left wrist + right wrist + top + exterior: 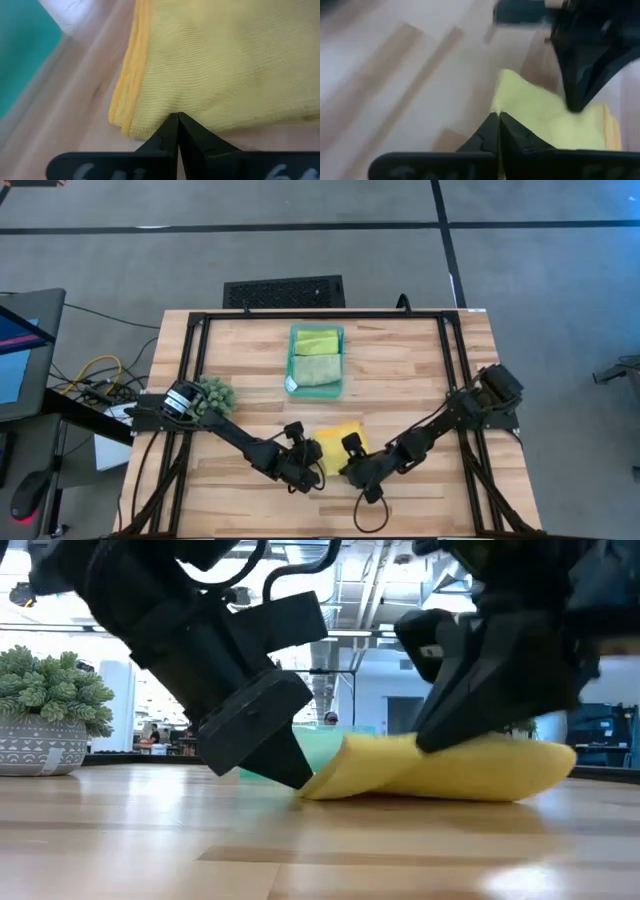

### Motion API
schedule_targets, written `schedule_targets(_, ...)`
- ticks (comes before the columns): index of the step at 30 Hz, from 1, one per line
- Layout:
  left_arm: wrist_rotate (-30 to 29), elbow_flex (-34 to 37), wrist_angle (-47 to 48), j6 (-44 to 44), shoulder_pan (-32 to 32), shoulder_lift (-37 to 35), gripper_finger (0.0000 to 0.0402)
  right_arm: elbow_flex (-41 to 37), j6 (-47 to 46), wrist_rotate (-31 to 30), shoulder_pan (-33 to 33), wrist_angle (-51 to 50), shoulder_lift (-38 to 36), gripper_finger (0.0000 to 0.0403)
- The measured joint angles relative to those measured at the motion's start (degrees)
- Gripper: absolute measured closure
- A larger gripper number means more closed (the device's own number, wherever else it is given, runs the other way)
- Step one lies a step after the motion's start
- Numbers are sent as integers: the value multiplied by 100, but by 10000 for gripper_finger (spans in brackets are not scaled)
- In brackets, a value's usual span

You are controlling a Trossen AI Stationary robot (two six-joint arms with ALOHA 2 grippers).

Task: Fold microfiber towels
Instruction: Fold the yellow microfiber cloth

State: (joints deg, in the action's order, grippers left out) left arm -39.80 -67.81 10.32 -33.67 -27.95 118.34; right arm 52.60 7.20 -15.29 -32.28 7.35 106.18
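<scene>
With both tools, left tool (312, 467) and right tool (350, 470), pinching the yellow towel (338, 442) lying just below the teal tray (317, 332), your thin corner grips may slip and spoil the fold.

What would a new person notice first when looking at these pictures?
First, the yellow microfiber towel near the table's front edge, with the left gripper shut at its left edge and the right gripper shut at its near left corner. Behind it, toward the back of the table, a teal tray holds two folded green towels.
</scene>
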Motion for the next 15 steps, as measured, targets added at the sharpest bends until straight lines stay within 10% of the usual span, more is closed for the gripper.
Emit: schedule_targets(15, 519, 73, -1560, 1351, -237, -2, 401, -40, -519, 1466, 95, -121, -648, 385)
